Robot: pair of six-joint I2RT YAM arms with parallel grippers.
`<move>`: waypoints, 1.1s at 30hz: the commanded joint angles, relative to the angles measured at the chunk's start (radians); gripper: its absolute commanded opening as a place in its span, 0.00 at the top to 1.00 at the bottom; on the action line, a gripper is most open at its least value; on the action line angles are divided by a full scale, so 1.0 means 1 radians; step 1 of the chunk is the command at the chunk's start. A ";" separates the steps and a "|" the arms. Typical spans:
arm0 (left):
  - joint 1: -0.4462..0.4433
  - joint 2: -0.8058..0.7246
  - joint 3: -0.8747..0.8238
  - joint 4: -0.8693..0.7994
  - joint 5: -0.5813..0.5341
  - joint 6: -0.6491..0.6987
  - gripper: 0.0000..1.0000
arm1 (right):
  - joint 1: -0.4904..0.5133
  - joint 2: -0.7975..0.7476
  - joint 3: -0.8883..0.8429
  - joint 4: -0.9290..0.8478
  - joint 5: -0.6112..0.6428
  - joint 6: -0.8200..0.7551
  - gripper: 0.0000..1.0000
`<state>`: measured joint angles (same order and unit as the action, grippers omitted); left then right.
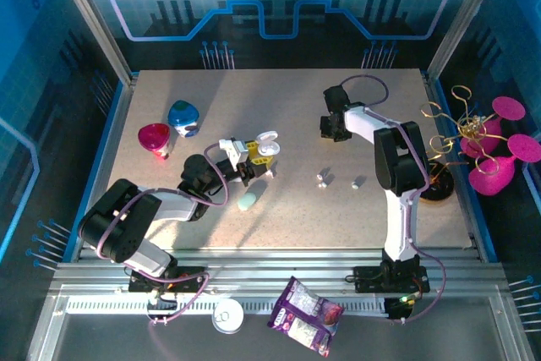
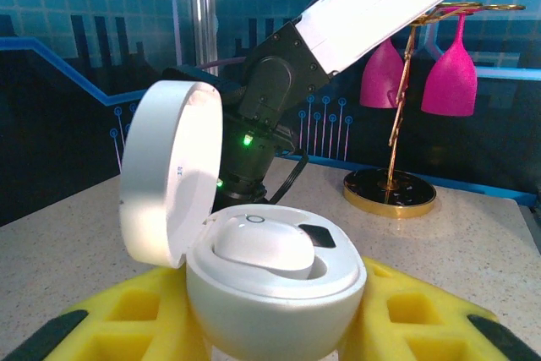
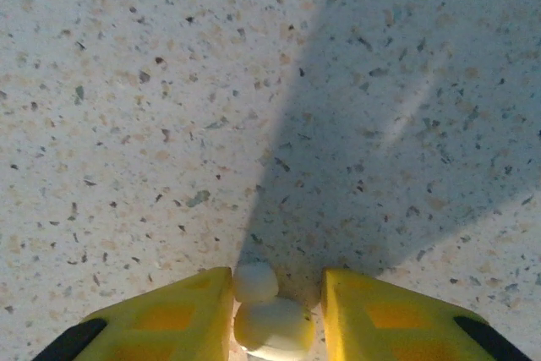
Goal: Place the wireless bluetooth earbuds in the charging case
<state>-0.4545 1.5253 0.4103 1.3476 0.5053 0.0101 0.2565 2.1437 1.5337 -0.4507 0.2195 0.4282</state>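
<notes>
Our left gripper (image 1: 250, 161) is closed tight on the white charging case (image 2: 275, 293). The lid (image 2: 165, 179) of the case stands open. Our right gripper (image 3: 275, 285) is part open around one tiny white earbud (image 3: 270, 327), over the speckled table (image 3: 169, 124), to the right of the case. More small earbuds (image 1: 322, 178) lie on the table between the two arms. A mint case (image 1: 247, 202) lies near the left gripper.
</notes>
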 commanded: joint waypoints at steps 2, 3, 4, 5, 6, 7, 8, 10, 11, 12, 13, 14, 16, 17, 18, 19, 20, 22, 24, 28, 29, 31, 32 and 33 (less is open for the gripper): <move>0.004 -0.004 0.021 0.022 0.026 0.024 0.67 | -0.014 0.021 0.040 -0.035 -0.020 -0.002 0.70; 0.003 0.002 0.022 0.025 0.027 0.022 0.67 | -0.015 0.021 0.040 -0.036 -0.020 -0.005 0.72; 0.002 0.005 0.024 0.030 0.029 0.021 0.67 | -0.016 0.021 0.040 -0.038 -0.021 -0.006 0.73; 0.003 0.010 0.026 0.034 0.030 0.018 0.67 | -0.016 0.021 0.043 -0.040 -0.024 -0.008 0.74; 0.003 0.012 0.027 0.040 0.029 0.015 0.67 | -0.016 0.018 0.042 -0.040 -0.025 -0.011 0.75; 0.003 0.013 0.025 0.044 0.027 0.013 0.67 | -0.016 0.013 0.041 -0.041 -0.030 -0.015 0.76; 0.003 0.013 0.024 0.045 0.027 0.012 0.67 | -0.016 0.006 0.038 -0.040 -0.036 -0.017 0.76; 0.004 0.012 0.022 0.047 0.024 0.013 0.67 | -0.015 -0.013 0.025 -0.029 -0.048 -0.030 0.75; 0.004 0.012 0.020 0.047 0.022 0.014 0.67 | -0.015 -0.023 0.019 -0.028 -0.057 -0.038 0.75; 0.004 0.011 0.018 0.047 0.021 0.014 0.67 | -0.015 -0.030 0.016 -0.027 -0.065 -0.048 0.75; 0.004 0.010 0.017 0.047 0.020 0.013 0.67 | -0.013 -0.041 0.009 -0.028 -0.076 -0.061 0.75; 0.006 0.009 0.014 0.046 0.016 0.014 0.67 | -0.013 -0.054 -0.002 -0.025 -0.090 -0.073 0.75; 0.010 0.003 0.009 0.045 0.013 0.011 0.67 | -0.005 -0.080 -0.030 -0.014 -0.128 -0.111 0.74; 0.013 -0.001 0.005 0.045 0.011 0.011 0.67 | 0.000 -0.094 -0.043 -0.017 -0.151 -0.126 0.74; 0.015 -0.005 0.003 0.044 0.011 0.011 0.67 | 0.006 -0.102 -0.054 -0.022 -0.179 -0.140 0.73; 0.020 -0.012 0.000 0.037 0.012 0.013 0.67 | 0.012 -0.113 -0.063 -0.035 -0.217 -0.156 0.73; 0.022 -0.019 -0.001 0.029 0.011 0.016 0.67 | 0.018 -0.119 -0.073 -0.051 -0.242 -0.168 0.72; 0.025 -0.036 -0.002 0.002 0.009 0.029 0.67 | 0.039 -0.141 -0.106 -0.076 -0.254 -0.198 0.72; 0.027 -0.053 -0.003 -0.025 0.009 0.042 0.66 | 0.060 -0.169 -0.148 -0.086 -0.253 -0.212 0.72; 0.028 -0.067 -0.005 -0.047 0.006 0.052 0.66 | 0.100 -0.215 -0.224 -0.098 -0.259 -0.223 0.71; 0.029 -0.068 -0.005 -0.047 0.006 0.054 0.66 | 0.111 -0.224 -0.234 -0.100 -0.260 -0.225 0.71; 0.029 -0.065 -0.001 -0.047 0.007 0.051 0.66 | 0.140 -0.234 -0.248 -0.115 -0.261 -0.245 0.71; 0.028 -0.063 -0.001 -0.046 0.008 0.049 0.66 | 0.151 -0.236 -0.251 -0.124 -0.257 -0.254 0.70; 0.028 -0.063 0.000 -0.045 0.010 0.046 0.66 | 0.163 -0.237 -0.250 -0.133 -0.246 -0.260 0.70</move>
<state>-0.4328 1.4780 0.4107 1.2999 0.5121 0.0353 0.3904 1.9408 1.2934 -0.5358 -0.0166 0.2089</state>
